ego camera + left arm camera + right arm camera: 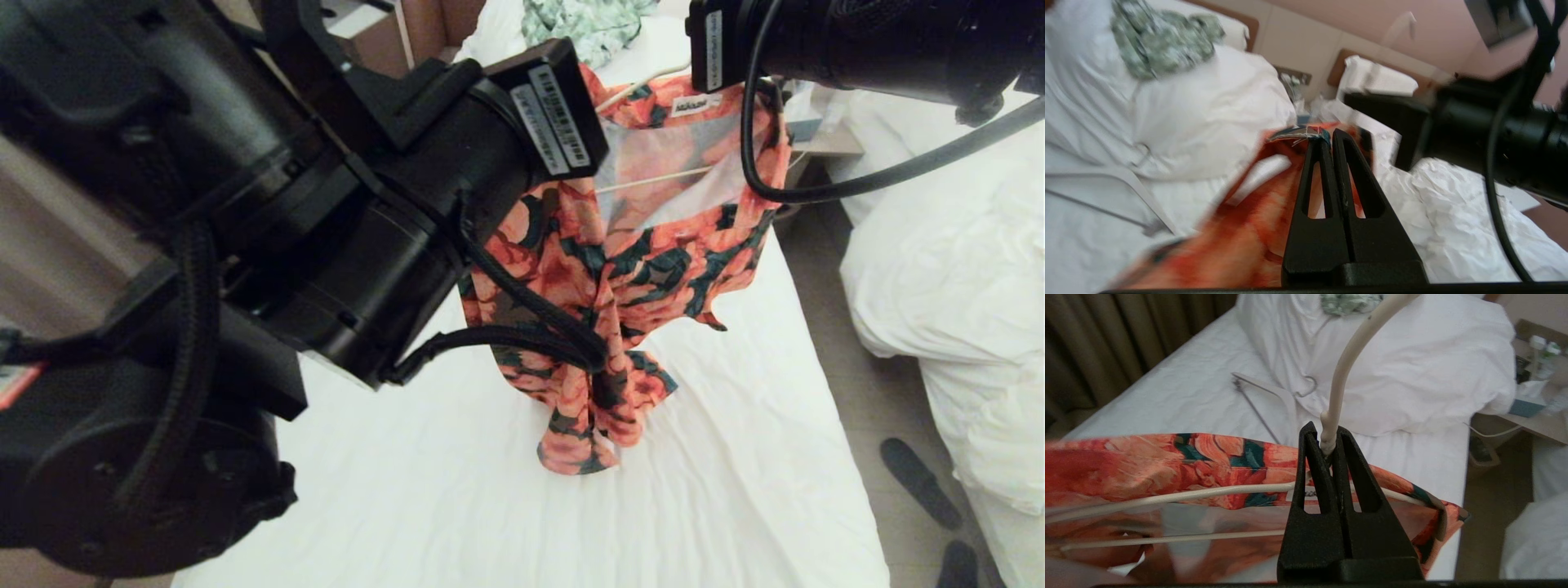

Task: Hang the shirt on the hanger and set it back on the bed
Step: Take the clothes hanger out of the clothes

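The flowered coral-orange shirt (620,269) hangs in the air over the bed (735,457), and its lower end touches the white sheet. The cream wire hanger (1343,363) is inside the shirt's shoulders, and its bottom bar (653,178) shows through the open collar. My right gripper (1327,433) is shut on the hanger's neck just below the hook. My left gripper (1327,136) is shut on a seamed edge of the shirt (1241,237) at its left side. In the head view both grippers' fingers are hidden behind their own wrists.
A thicker grey-white hanger (1265,390) lies on the sheet near the big pillows (1412,367), with a pale green leafy garment (588,24) on top of them. A second bed with a rumpled duvet (963,269) stands to the right. Dark slippers (918,482) lie in the aisle between.
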